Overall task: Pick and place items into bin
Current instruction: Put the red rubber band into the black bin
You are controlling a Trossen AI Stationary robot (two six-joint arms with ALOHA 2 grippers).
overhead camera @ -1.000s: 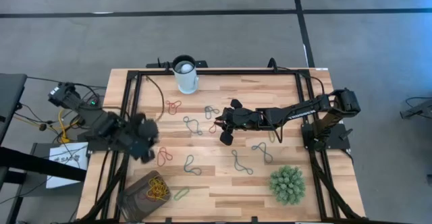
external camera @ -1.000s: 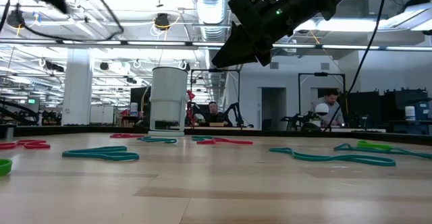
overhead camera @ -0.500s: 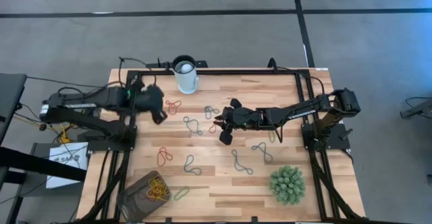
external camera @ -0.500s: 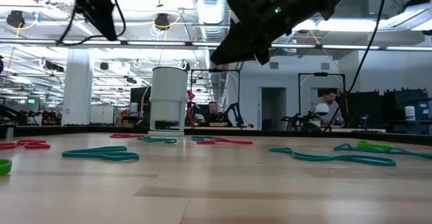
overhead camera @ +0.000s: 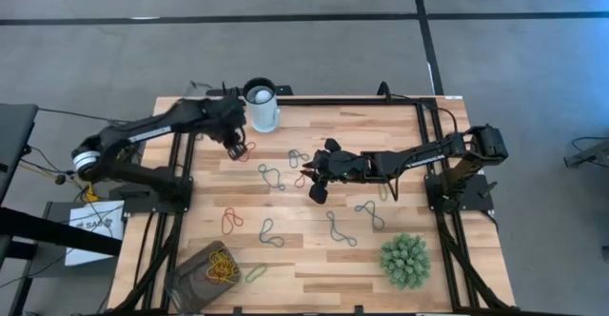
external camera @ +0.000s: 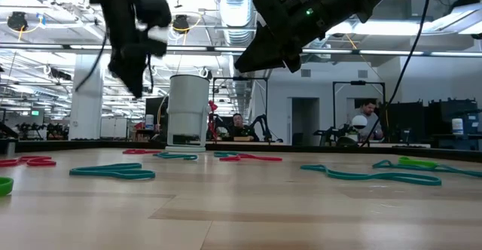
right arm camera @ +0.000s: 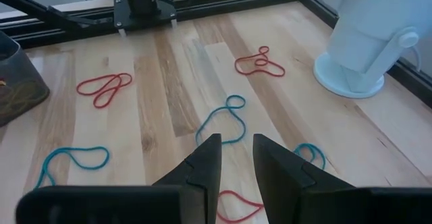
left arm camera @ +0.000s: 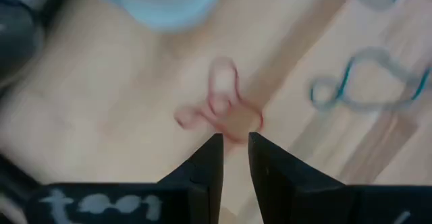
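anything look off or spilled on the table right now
Nothing looks spilled or damaged. The loose bands lie flat and scattered on the table, the white cup stands upright, and the bin at the near left corner holds yellow bands.

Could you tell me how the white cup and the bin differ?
The cup is white, round and upright; the bin is brownish-grey, rectangular and low. The cup stands at the table's far edge near the left pincer; the bin sits at the near left corner. The bin holds yellow and orange bands; a white ball can be made out inside the cup. Both rest on the wooden table.
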